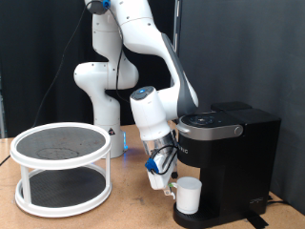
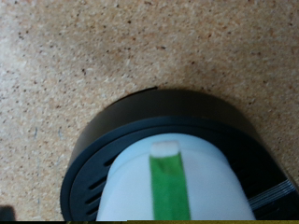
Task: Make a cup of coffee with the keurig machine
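The black keurig machine [image 1: 224, 157] stands at the exterior view's right with its lid down. The white cup [image 1: 188, 197] sits upright on the round drip tray [image 1: 195, 219] at the machine's base. My gripper [image 1: 170, 183] hangs tilted just to the exterior view's left of the cup, its tips at the cup's side; contact is unclear. In the wrist view the cup [image 2: 131, 191] fills the lower middle, with a green strip of tape [image 2: 169, 187] running down it, and the black slotted drip tray [image 2: 103, 159] curves around it. No fingers show there.
A white two-tier round rack [image 1: 62, 167] with a dark mesh top stands at the exterior view's left on the speckled wooden table [image 1: 129, 205]. The arm's white base [image 1: 100, 91] rises behind, before a black curtain.
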